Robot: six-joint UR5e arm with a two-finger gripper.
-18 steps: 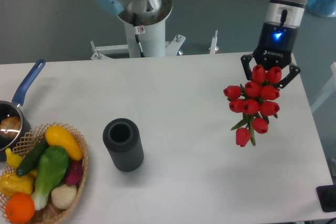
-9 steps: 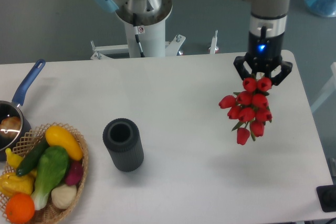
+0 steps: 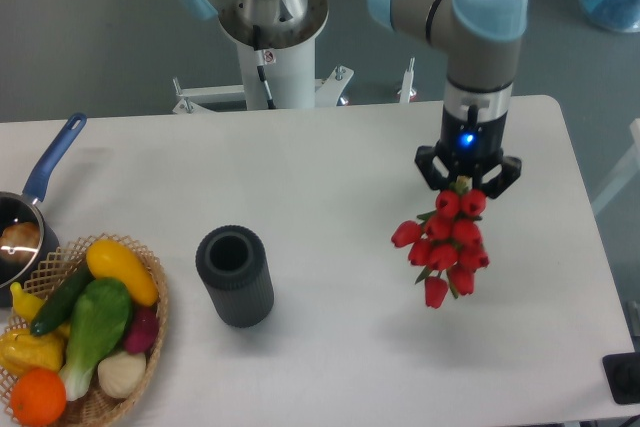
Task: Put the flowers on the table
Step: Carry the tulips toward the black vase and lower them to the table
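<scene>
Hanging flowers (image 3: 442,245) beneath tool (image 3: 467,180)

Over the last second the gripper (image 3: 467,175) has travelled left and toward the near side, from over the far right edge of the table (image 3: 330,197) to a spot further in over the right part of the tabletop. The flowers (image 3: 442,244), clamped at the stem end, went with it; the red heads now hang lower and further left. More of the arm's upper joints are now in view.
</scene>
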